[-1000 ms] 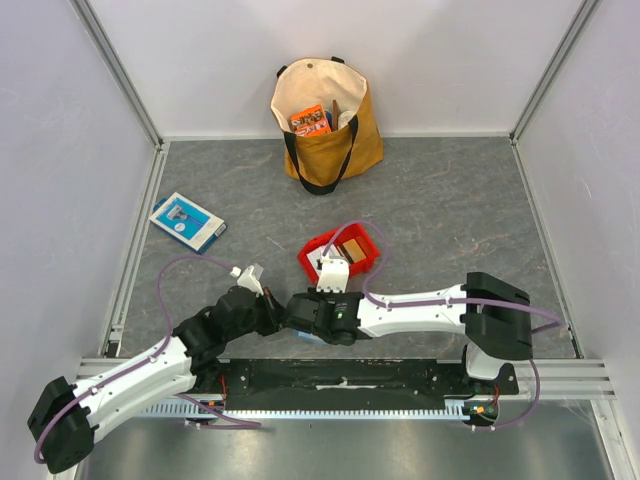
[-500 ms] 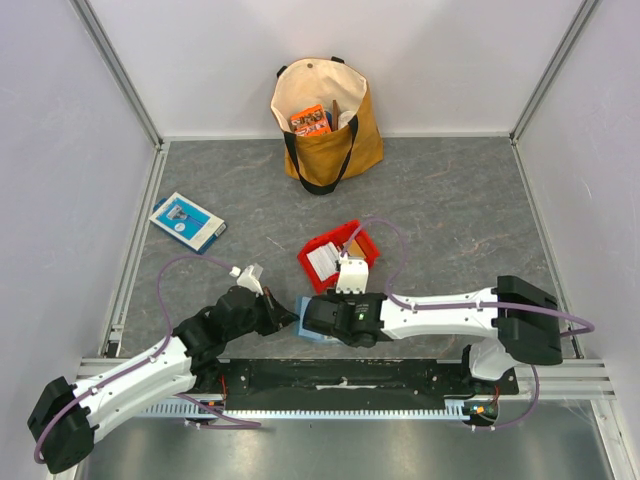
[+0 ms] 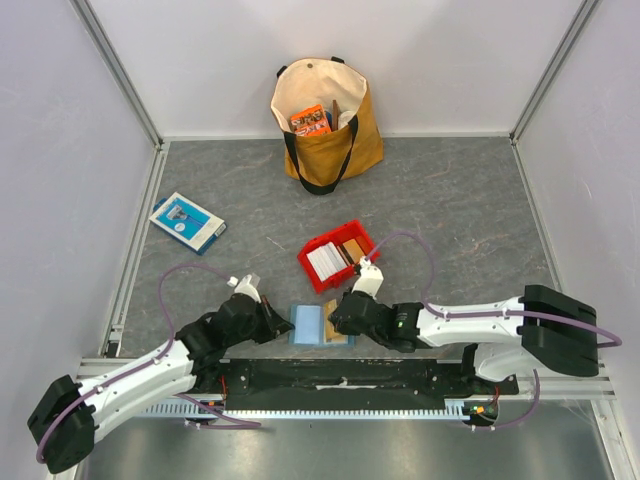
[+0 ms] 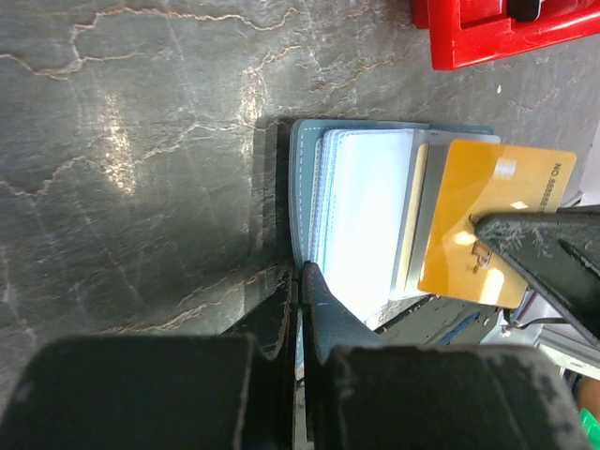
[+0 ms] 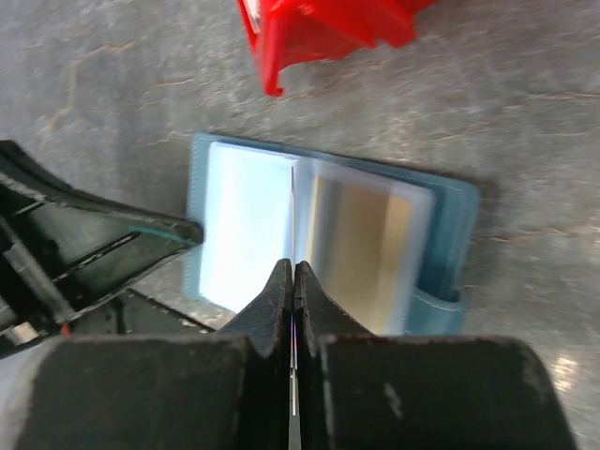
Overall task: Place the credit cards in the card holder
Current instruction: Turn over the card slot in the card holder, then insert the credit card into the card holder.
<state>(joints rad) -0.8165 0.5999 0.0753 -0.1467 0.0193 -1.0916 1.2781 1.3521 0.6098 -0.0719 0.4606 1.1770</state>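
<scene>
The teal card holder (image 3: 310, 325) lies open near the table's front edge, its clear pocket pages showing. My left gripper (image 3: 283, 325) is shut on its left edge, as the left wrist view (image 4: 300, 277) shows against the teal cover (image 4: 302, 178). My right gripper (image 3: 338, 318) is shut on a tan-orange credit card (image 4: 497, 220) and holds it on edge over the open pages. In the right wrist view the jaws (image 5: 293, 267) pinch the card (image 5: 293, 202), seen edge-on above the card holder (image 5: 450, 234). More credit cards, white (image 3: 325, 262) and tan (image 3: 352, 250), stand in the red bin.
The red bin (image 3: 303, 262) sits just behind the card holder, also in the left wrist view (image 4: 487, 42) and the right wrist view (image 5: 319, 33). A blue-and-white flat box (image 3: 187, 221) lies at the left. A tan tote bag (image 3: 325, 120) stands at the back wall.
My right arm has drawn back to the right and down from the red bin, uncovering the open card holder. The right gripper now sits at its right side. The left gripper shifted slightly nearer.
</scene>
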